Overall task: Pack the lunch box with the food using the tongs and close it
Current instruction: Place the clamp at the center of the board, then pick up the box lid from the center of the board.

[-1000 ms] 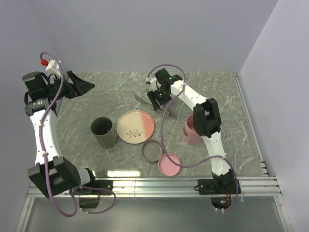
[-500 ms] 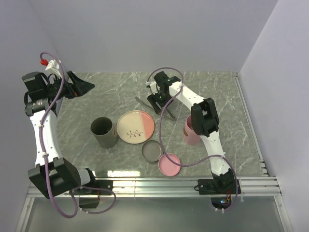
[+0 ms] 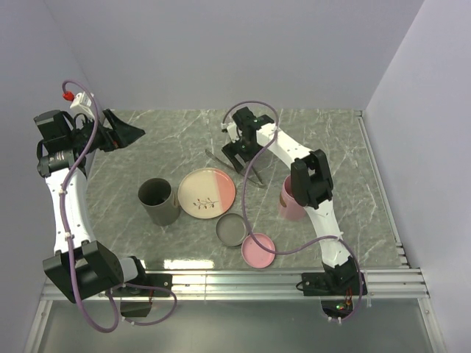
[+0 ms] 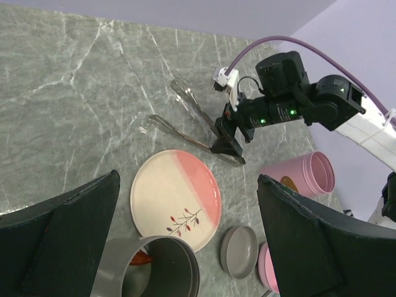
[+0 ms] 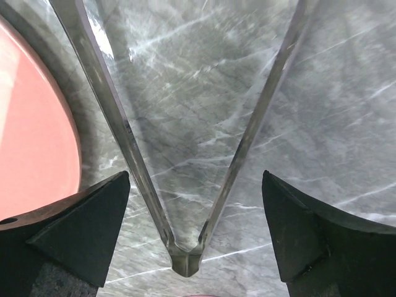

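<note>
The silver tongs [image 3: 234, 161] lie flat on the marble behind the plate, their V spread wide [image 5: 185, 263]. My right gripper [image 5: 195, 179] hangs low over their joined end, open, a finger on each side and neither touching the metal; it also shows in the left wrist view [image 4: 230, 139]. My left gripper [image 3: 129, 132] is open and empty, held high at the far left. The lunch box stands as a grey tub [image 3: 158, 200] and a pink tub [image 3: 292, 198]. A reddish piece of food [image 4: 141, 257] lies in the grey tub; an orange-brown mark is on the outside of the pink one.
The cream-and-pink plate [image 3: 207, 193] sits between the tubs with nothing on it. A grey lid [image 3: 232, 229] and a pink lid [image 3: 258, 250] lie near the front edge. A metal rail [image 3: 235, 278] borders the table's near side.
My right gripper's jaws have spread apart and let go of the tongs, whose arms have sprung wider on the table. The left arm has stayed still.
</note>
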`<action>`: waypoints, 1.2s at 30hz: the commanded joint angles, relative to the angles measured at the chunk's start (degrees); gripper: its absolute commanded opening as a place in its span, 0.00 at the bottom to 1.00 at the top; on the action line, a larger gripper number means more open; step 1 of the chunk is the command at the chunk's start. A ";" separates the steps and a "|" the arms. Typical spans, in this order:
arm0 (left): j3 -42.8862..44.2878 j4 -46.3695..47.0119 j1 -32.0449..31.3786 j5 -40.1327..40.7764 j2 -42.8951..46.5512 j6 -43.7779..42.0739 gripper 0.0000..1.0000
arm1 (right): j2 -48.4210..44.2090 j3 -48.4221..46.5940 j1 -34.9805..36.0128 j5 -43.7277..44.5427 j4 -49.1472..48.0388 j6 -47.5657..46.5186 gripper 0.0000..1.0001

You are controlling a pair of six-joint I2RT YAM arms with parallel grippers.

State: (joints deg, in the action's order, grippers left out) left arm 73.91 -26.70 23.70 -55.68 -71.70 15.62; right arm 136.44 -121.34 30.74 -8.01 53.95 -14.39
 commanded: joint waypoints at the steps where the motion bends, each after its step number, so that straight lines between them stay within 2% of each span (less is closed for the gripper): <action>1: 2.73 -1.07 0.29 -1.54 2.36 -2.25 0.99 | -4.51 -4.16 0.37 1.16 0.01 0.24 0.94; 7: 4.31 -3.27 0.20 -1.98 2.71 -3.92 0.99 | -13.20 -4.09 0.28 -0.77 -1.57 -0.72 0.95; 13: 6.42 -7.58 0.20 -0.22 2.53 -8.05 0.99 | -26.39 5.75 0.37 -6.75 -4.65 -2.83 1.00; 19: 2.74 -4.07 0.20 1.02 7.17 -8.50 0.99 | -35.27 16.45 2.12 -11.05 -2.54 -5.20 1.00; 22: 0.71 -2.31 0.20 -0.22 9.29 -9.02 0.99 | -40.63 25.84 6.07 -10.89 -3.94 -5.73 1.00; 23: 0.36 -2.22 0.20 -0.13 9.56 -9.11 0.99 | -43.60 28.59 7.65 -8.01 -4.99 -5.73 1.00; 28: 0.27 -5.46 0.20 -3.55 9.13 -11.13 0.99 | -50.39 44.05 22.13 0.53 -9.30 -6.35 1.00; 31: -0.08 -5.30 0.20 -5.93 9.47 -10.52 0.99 | -52.33 49.07 26.28 0.98 -10.80 -4.94 1.00; 36: -1.92 -2.49 0.20 -9.18 11.40 -9.55 0.99 | -53.03 53.66 28.58 0.98 -14.21 -5.30 0.99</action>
State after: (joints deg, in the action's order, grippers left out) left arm 73.01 -31.99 23.70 -60.47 -62.37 6.66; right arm 86.21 -68.99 58.92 -9.08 45.30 -19.57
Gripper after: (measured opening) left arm 0.994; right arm 0.994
